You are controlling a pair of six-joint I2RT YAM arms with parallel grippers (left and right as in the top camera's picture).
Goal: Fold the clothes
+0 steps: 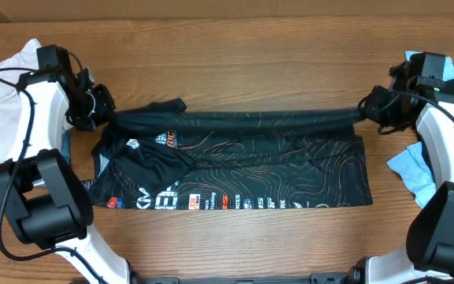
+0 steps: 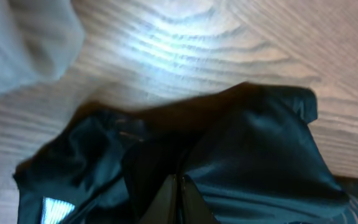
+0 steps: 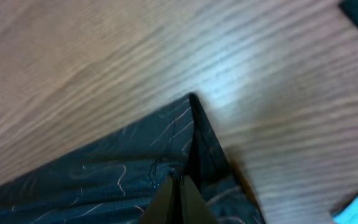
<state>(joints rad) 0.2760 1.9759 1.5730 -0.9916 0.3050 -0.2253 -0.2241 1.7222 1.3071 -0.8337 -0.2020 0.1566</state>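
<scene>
Clamped fully shut on the top-edge ends of a black short-sleeved sports jersey with thin orange contour lines (image 1: 235, 170), lying across mid-frame overhead: left gripper (image 1: 101, 114) upper left, right gripper (image 1: 366, 106) upper right. Best to bring both ends toward lower frame together, level and taut, to land edge on hem without wrinkles. White and red logos (image 1: 199, 203) along lower hem, too small to read.

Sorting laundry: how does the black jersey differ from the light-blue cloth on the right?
The black jersey carries orange contour lines and logos; the light-blue cloth is plain. The jersey stretches across mid-table; the cloth lies bunched at the edge. Both lie on the wooden table.
</scene>
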